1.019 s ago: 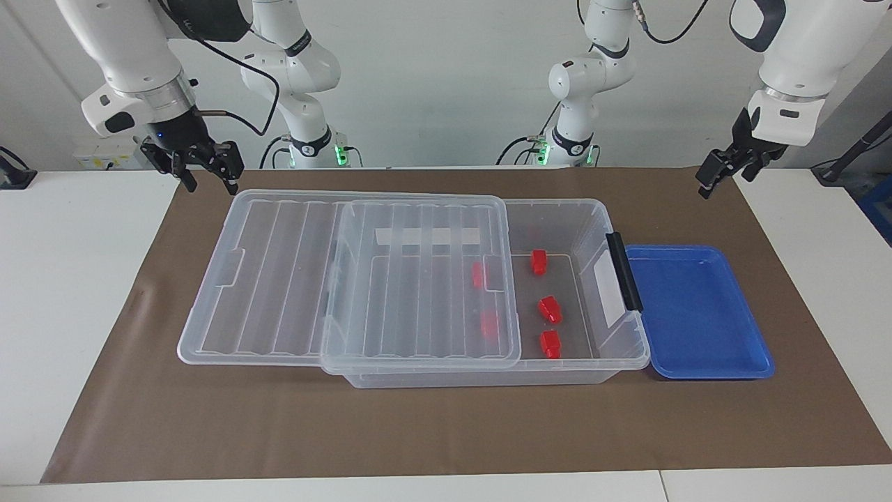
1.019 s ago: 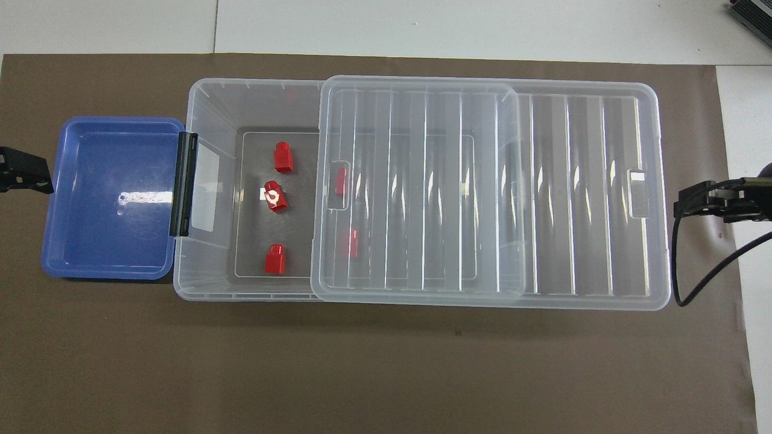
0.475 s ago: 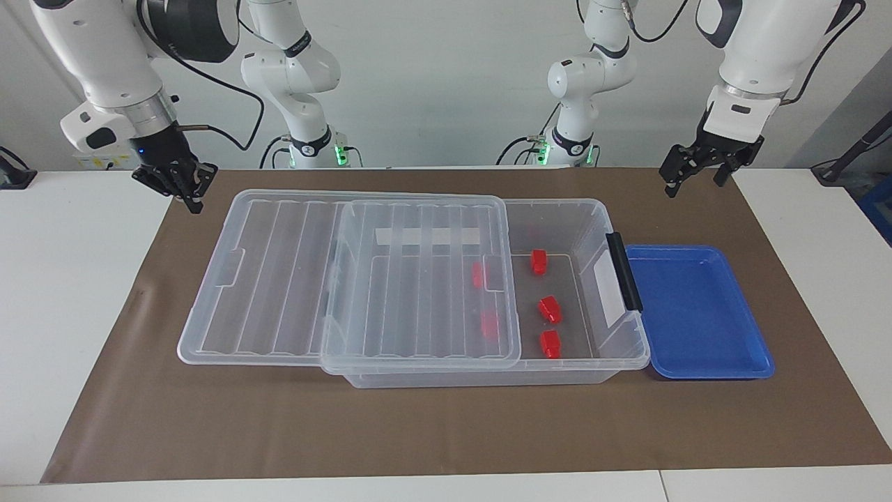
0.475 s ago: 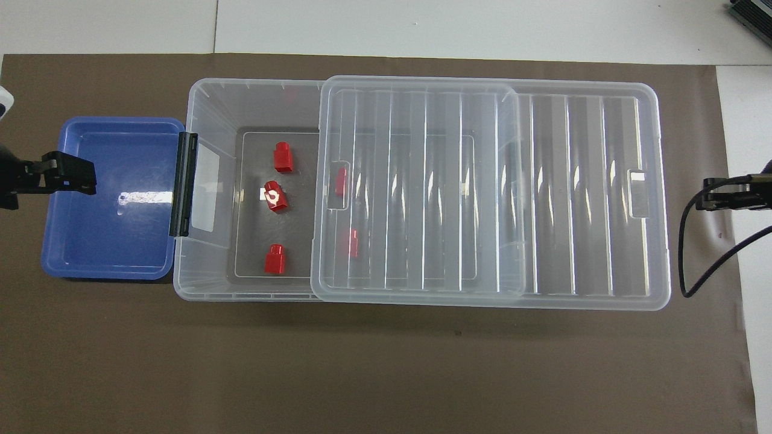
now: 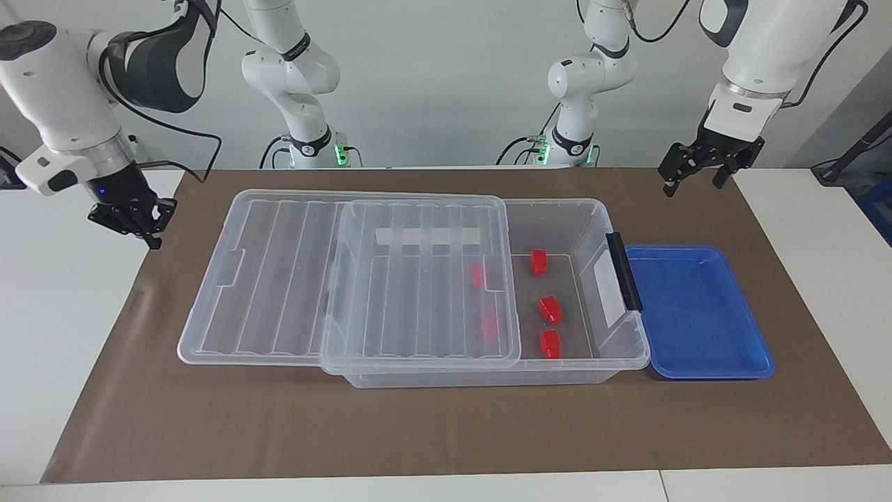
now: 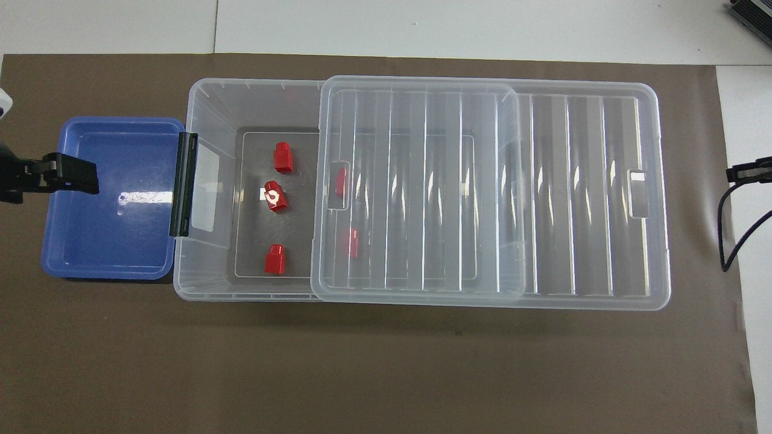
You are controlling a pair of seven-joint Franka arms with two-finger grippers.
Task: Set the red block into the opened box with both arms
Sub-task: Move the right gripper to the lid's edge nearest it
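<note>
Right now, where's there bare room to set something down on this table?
The blue tray holds nothing, though the left hand hangs over it. The brown mat is bare along the edge farthest from the robots. The box is crowded: red blocks on its floor, the lid covering the rest.

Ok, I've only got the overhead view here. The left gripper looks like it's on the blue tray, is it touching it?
Observer: No. In the facing view the left gripper hangs well above the blue tray, open and empty.
Operator: And the right one? I see just a black tip at the frame's edge.
Observer: The right gripper is raised off the white table at the right arm's end, apart from the clear lid.
Operator: Holding anything?
Observer: No, its fingertips are shut with nothing between them.
</note>
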